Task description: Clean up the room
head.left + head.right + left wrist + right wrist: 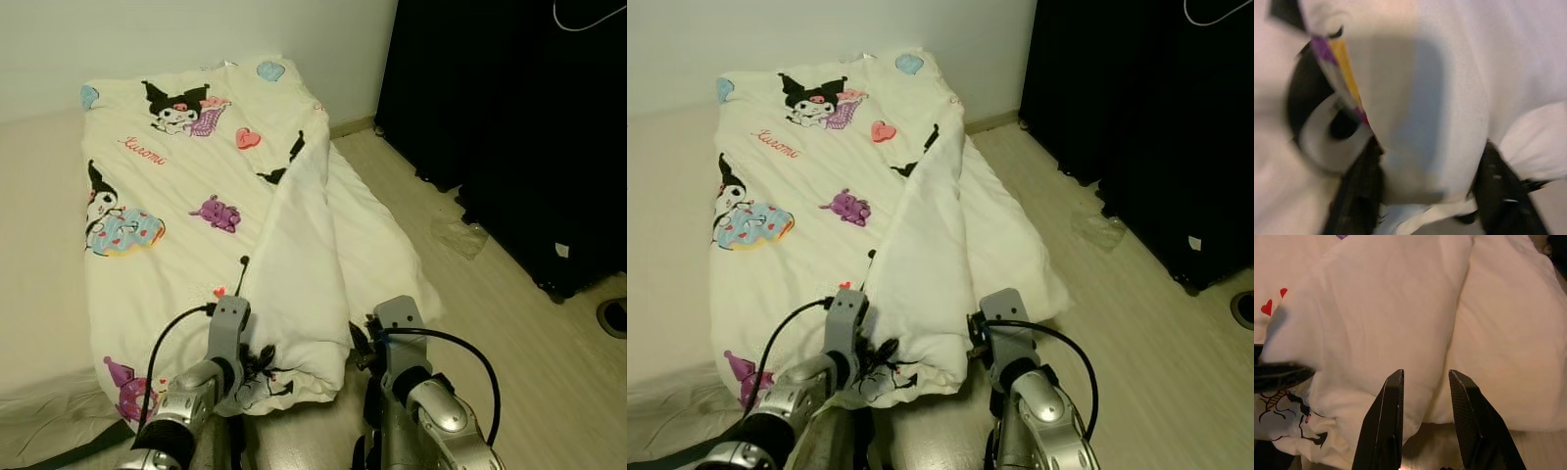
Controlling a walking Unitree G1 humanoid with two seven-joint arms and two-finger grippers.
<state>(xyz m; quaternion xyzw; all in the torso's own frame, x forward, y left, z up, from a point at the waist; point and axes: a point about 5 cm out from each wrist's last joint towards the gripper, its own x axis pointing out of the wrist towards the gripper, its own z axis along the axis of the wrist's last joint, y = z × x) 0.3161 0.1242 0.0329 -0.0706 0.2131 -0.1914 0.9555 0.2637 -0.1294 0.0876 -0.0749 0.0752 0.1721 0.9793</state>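
Gripping the near folded corner of the cream cartoon-printed duvet [196,186], my left gripper [1422,196] has its jaws closed around a bunch of the fabric. The duvet lies spread over the pale mattress [34,255] on the light wooden floor [509,323], one side folded back. My right gripper [1425,423] hovers just beside the white fold, jaws slightly apart, holding nothing.

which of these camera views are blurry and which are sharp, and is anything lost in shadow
Left wrist view: soft and blurred, pressed close to the quilt, with a grey shadow across the fabric. Right wrist view: sharp, the right gripper with jaws open just short of the quilt's fold. Both eye views: evenly lit and clear, though the black curtain loses nearly all detail in darkness.
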